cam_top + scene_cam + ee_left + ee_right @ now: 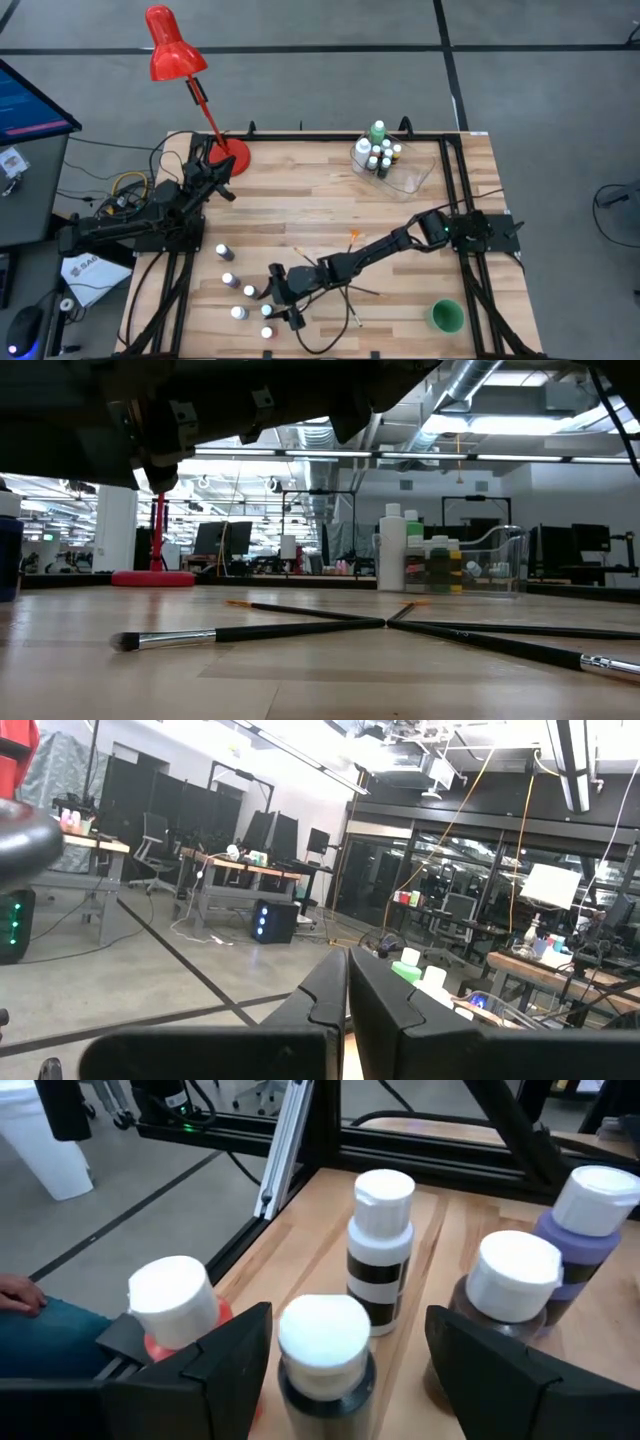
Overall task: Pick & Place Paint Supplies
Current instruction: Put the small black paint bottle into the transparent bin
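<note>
The wooden table (330, 190) is seen from above, with a red desk lamp (175, 50) based at its 11 o'clock corner. A clear plastic tub (405, 175) is placed toward 1 o'clock; the taller green bottle (378, 131), the taller white bottle (361, 152) and several small bottles are stood inside it. A green cup (446, 317) is set at the 5 o'clock corner.

The left arm is parked at the 9 o'clock edge, raised off the table; the left gripper (347, 982) is fully closed – finger against finger, nothing between them.

The right arm is stretched from 3 o'clock across to 7 o'clock. The right gripper (281, 300) is spread wide above a cluster of loose small bottles (238, 290), with nothing gripped. In the right wrist view a white-capped grey bottle (324, 1350) is framed between the fingers; bottles with orange (178, 1312), black-and-white (380, 1250), brown (508, 1302) and purple (590, 1220) bodies are stood around it.

Several thin dark paintbrushes (250, 632) are laid flat and crossed near the table centre – beneath the right forearm in the high view.
</note>
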Robot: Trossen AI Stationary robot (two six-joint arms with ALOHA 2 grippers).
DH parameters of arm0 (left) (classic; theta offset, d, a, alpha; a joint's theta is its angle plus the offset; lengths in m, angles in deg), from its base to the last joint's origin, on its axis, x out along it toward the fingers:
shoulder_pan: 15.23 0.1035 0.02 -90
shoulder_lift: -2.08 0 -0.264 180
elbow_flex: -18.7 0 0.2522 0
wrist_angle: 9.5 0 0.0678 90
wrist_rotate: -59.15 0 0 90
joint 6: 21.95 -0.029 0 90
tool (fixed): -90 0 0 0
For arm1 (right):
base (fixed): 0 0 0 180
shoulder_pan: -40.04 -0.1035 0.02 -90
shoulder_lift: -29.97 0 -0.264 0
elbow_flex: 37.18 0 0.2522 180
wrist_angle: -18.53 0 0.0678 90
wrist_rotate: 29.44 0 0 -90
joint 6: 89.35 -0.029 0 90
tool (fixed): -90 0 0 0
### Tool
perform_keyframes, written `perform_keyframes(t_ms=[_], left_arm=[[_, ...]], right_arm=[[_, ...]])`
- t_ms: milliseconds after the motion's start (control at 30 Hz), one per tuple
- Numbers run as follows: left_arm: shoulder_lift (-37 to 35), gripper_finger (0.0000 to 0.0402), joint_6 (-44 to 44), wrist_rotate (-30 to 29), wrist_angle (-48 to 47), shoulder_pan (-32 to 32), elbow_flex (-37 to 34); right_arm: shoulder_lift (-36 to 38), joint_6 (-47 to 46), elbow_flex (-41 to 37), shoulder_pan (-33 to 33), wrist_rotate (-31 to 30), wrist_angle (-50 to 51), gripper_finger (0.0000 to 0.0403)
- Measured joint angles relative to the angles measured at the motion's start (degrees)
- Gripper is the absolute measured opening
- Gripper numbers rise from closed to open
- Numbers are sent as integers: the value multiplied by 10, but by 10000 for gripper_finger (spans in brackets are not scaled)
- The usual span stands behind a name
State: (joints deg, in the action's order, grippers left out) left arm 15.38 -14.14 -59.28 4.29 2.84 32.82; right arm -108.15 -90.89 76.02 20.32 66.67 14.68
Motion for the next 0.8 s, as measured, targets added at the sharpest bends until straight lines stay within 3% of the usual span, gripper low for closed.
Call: perform_keyframes(t_ms=[233,533,800], left_arm=[[0,8,0,0,0,0,0],[0,8,0,0,0,0,0],[0,8,0,0,0,0,0]], right_arm=[[0,4,0,0,0,5,226],[0,6,0,0,0,5,107],[10,-14,0,0,-2,18,107]])
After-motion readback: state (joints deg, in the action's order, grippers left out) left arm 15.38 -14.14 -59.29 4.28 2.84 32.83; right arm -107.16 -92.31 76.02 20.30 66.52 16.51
